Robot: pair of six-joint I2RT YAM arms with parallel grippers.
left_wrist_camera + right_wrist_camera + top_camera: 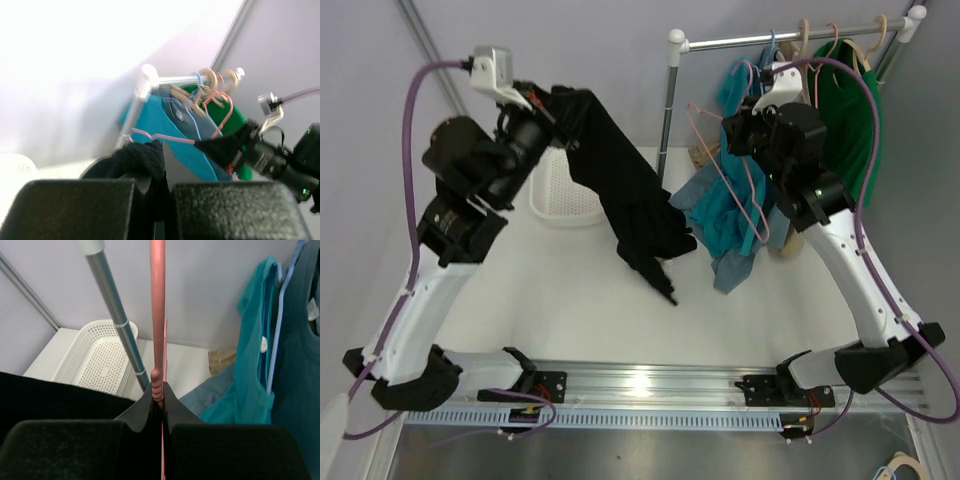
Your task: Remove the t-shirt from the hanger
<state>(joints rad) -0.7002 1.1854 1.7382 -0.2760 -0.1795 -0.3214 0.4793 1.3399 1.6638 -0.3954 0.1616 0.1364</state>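
Observation:
The black t-shirt (630, 200) hangs in a long drape from my left gripper (552, 108), and its lower end swings loose above the white table. That gripper (161, 165) is shut on a fold of the black t-shirt (130, 157). The pink hanger (761, 222) is held up in front of the rack by my right gripper (732, 128). In the right wrist view the gripper (158, 395) is shut on the ribbed end of the pink hanger (157, 315). The hanger's wire looks bare, apart from the shirt. Black cloth (50, 390) shows at the left.
A clothes rack (770, 40) stands at the back right with teal garments (730, 235) and a green shirt (850, 110) on other hangers. Its upright pole (667, 120) is close to the hanger. A white perforated basket (560, 195) sits at the back left.

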